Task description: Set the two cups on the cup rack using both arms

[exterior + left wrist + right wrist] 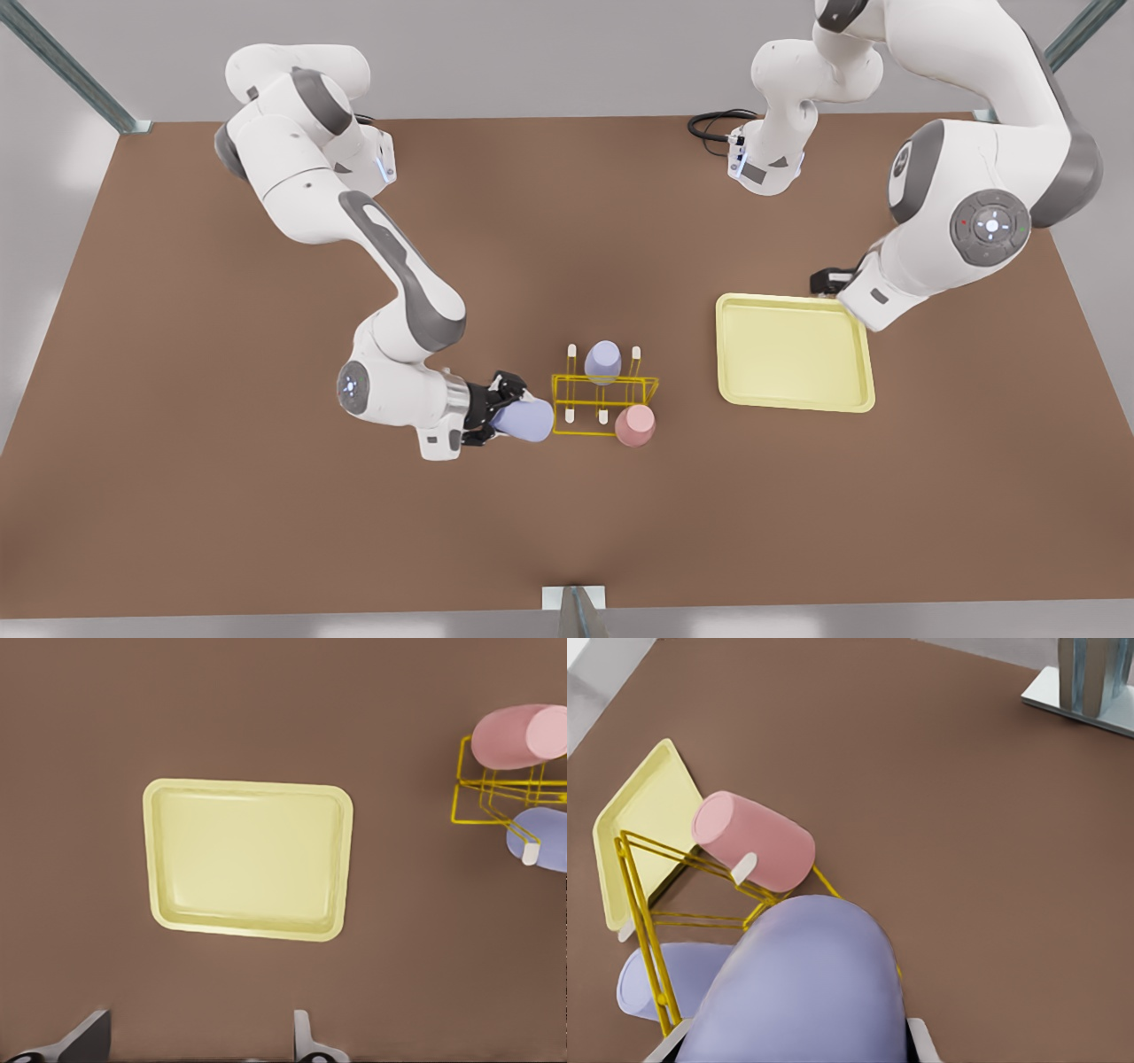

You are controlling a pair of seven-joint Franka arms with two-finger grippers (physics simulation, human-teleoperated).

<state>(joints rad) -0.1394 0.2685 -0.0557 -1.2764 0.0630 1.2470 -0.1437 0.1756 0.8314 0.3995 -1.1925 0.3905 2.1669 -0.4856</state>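
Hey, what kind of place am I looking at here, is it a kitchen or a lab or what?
Likely a simulated robot test bench, not a kitchen: a bare brown table in a metal frame, two bench-mounted arms, and a few props: a yellow cup rack, tumblers and a pale yellow tray.

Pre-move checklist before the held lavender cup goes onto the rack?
1. Right claw shut on held cup: ok.
2. Held cup on a peg: not ok, it lies beside the rack.
3. Free peg near the held cup: ok, tip bare.
4. Pink cup on rack: ok.
5. Other lavender cup out of the way: ok, on the rack's far side.
6. Left claw away from rack: ok, open, waiting by the tray.
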